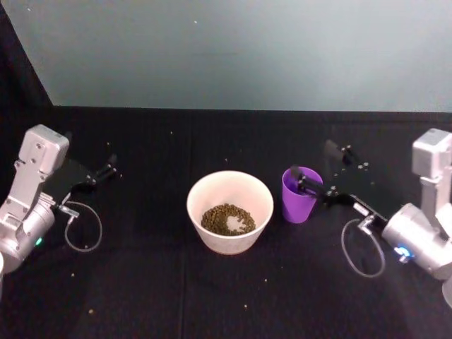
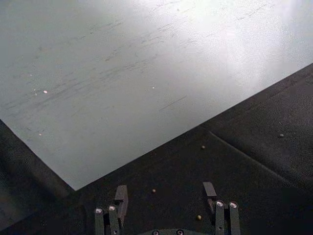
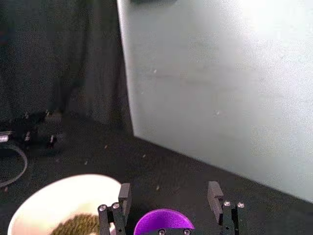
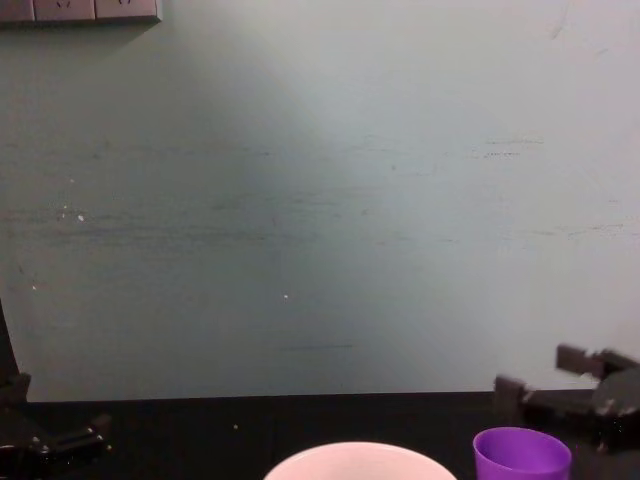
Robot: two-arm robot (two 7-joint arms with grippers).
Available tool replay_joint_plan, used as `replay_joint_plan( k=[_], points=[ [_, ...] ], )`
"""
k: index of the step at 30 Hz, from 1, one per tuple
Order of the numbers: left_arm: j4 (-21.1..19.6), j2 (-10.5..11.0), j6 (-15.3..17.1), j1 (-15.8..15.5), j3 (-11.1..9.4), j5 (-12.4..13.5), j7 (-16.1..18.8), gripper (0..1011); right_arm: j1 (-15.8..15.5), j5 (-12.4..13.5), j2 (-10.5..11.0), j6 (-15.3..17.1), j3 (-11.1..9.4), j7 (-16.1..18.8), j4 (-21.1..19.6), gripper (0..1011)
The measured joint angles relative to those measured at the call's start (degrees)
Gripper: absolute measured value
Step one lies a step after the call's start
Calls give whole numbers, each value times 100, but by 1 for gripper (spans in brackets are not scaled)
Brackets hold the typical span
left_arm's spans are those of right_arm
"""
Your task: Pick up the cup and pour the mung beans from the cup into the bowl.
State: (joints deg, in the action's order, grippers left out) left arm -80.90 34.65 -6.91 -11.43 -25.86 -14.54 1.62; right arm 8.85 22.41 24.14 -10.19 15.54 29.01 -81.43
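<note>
In the head view, the bowl (image 1: 230,210) sits near the middle of the black counter (image 1: 141,296), with the mung beans (image 1: 228,219) heaped on its bottom. Just beside it, toward the counter's right edge, the cup (image 1: 300,195) stands upright. The right gripper (image 1: 319,169) is at the cup with its fingers spread apart: one finger (image 1: 305,183) reaches across the rim and the other sits behind the cup, not closed on it. The left gripper (image 1: 107,167) hangs near the counter's left edge, well apart from the bowl, its fingers open. A few stray beans lie scattered toward the front edge.

In the left wrist view, the left gripper's two fingers (image 2: 120,198) stand wide apart over bare black cloth dotted with single beans, with a pale wall (image 2: 122,73) beyond.

In the right wrist view, the right gripper's fingers (image 3: 124,196) stand open with the cup's purple rim between them, and the bowl with beans lies beside it.

In the chest view, the cup's rim shows at the bottom edge, the open right gripper just behind it and the bowl's rim beside it.
</note>
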Motion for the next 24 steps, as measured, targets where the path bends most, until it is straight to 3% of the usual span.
replay_joint_plan(
  k=[5,8,9,14,19,24],
  points=[
    [0,0,0,0,0,0,0,1000,-278,-2,46,-39,-214,-330,-423,1003],
    [0,0,0,0,0,0,0,1000,-546,-218,9,-88,-418,-789,-762,1003],
    [0,0,0,0,0,0,0,1000,-546,-218,9,-88,-418,-789,-762,1003],
    [0,0,0,0,0,0,0,1000,-917,-876,-241,-183,-732,-1795,-1153,1003],
    [0,0,0,0,0,0,0,1000,-1013,-1236,-454,-201,-880,-2302,-1178,1002],
    [0,0,0,0,0,0,0,1000,-982,-1445,-611,-210,-964,-2512,-1016,1003]
  ],
)
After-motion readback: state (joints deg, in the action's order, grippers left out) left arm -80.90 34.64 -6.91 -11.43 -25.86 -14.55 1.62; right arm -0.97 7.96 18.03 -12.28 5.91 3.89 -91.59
